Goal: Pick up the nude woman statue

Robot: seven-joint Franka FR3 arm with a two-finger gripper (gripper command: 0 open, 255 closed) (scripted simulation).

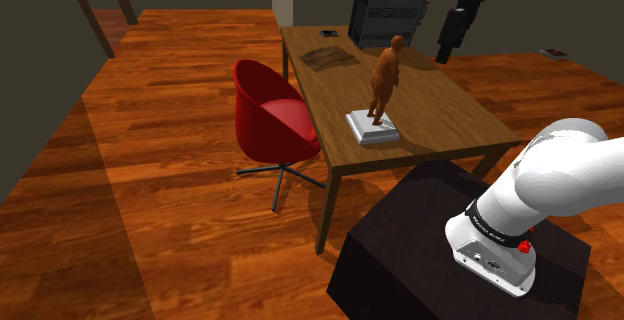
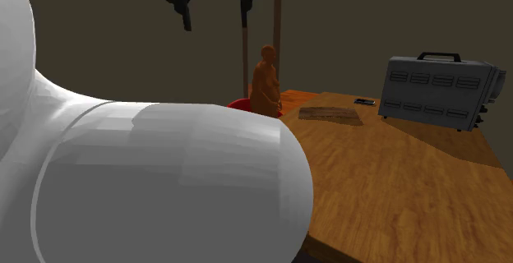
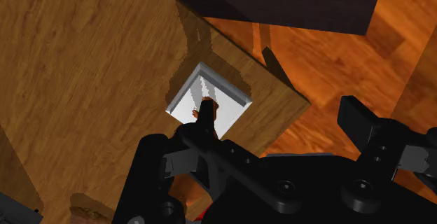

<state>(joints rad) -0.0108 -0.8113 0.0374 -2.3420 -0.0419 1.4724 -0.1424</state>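
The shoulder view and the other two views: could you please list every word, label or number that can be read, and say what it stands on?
Black band on the arm: a line of white lettering, too small to read.
Grey case: vent slots, no lettering that can be read.
Statue and its white base: no text.
Nothing can be quoted.

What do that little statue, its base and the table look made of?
The statue: matte orange-brown, maybe terracotta or clay; the even colour leaves it open. Its square base: plain pale grey, material unclear. The table: wood, with plain grain lines.
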